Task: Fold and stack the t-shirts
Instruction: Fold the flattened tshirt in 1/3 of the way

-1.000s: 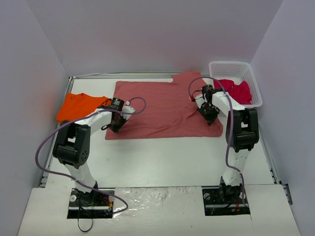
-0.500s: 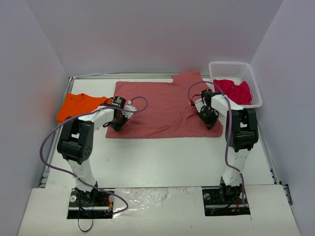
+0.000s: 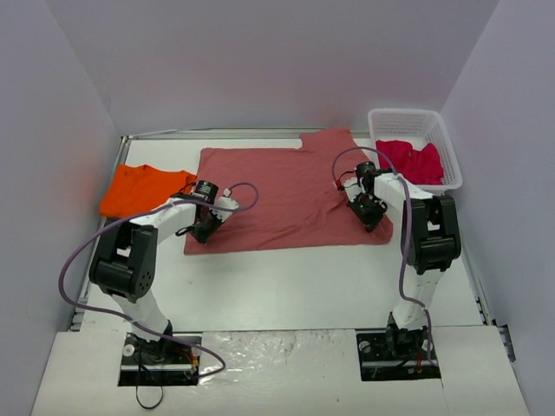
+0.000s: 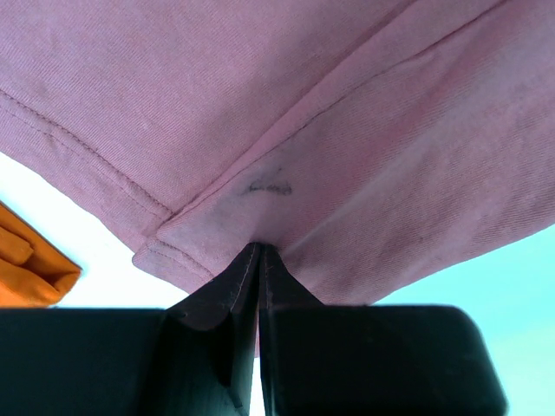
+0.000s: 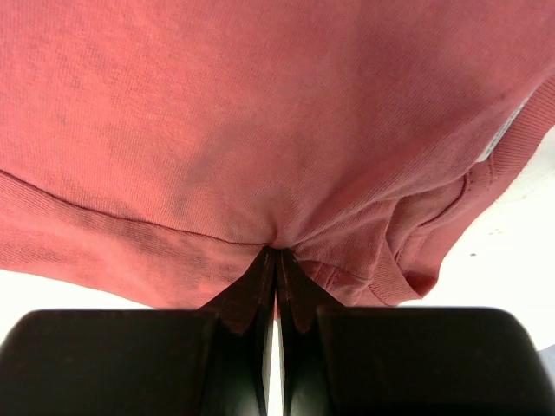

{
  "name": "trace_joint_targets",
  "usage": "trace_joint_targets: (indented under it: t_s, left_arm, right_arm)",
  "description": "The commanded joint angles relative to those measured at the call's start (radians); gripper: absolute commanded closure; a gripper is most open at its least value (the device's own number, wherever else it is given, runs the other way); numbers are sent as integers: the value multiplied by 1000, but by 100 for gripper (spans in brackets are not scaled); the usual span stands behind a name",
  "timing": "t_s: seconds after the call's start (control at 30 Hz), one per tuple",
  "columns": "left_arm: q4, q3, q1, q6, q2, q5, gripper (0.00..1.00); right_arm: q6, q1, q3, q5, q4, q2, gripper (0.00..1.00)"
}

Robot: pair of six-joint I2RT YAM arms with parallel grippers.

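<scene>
A large brick-red t-shirt (image 3: 286, 195) lies spread across the back half of the table. My left gripper (image 3: 205, 227) is shut on its near-left hem corner; in the left wrist view the cloth (image 4: 286, 147) is pinched between the closed fingertips (image 4: 260, 253). My right gripper (image 3: 370, 214) is shut on the shirt's near-right edge, by the collar folds (image 5: 425, 251). An orange t-shirt (image 3: 143, 188) lies at the far left. A crimson-pink t-shirt (image 3: 414, 160) sits in the white basket (image 3: 442, 130).
The white basket stands at the back right against the wall. White walls enclose the table on three sides. Purple cables (image 3: 87, 251) loop from both arms. Bare white table (image 3: 286, 277) stretches in front of the red shirt.
Both grippers have drawn the red shirt's near edge slightly toward the front; the left arm has swung lower and the shirt's near-left corner has shifted with it.
</scene>
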Motion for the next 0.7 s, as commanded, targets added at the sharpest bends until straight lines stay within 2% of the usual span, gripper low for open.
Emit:
trace_joint_targets:
  t_s: [0.0,0.37,0.67]
  left_arm:
    - [-116,-59,1,12,-22,11,98]
    - [-133,-153,-9,26,-102,-3,98]
    - [-174,-170,-27,56,-136,-43,98]
  right_arm:
    - [16,7,-67,-34,-68,-28,100]
    - [22,14,-209,-19,-65,-140,100]
    - [-11,30,-125,28,-172,-164,100]
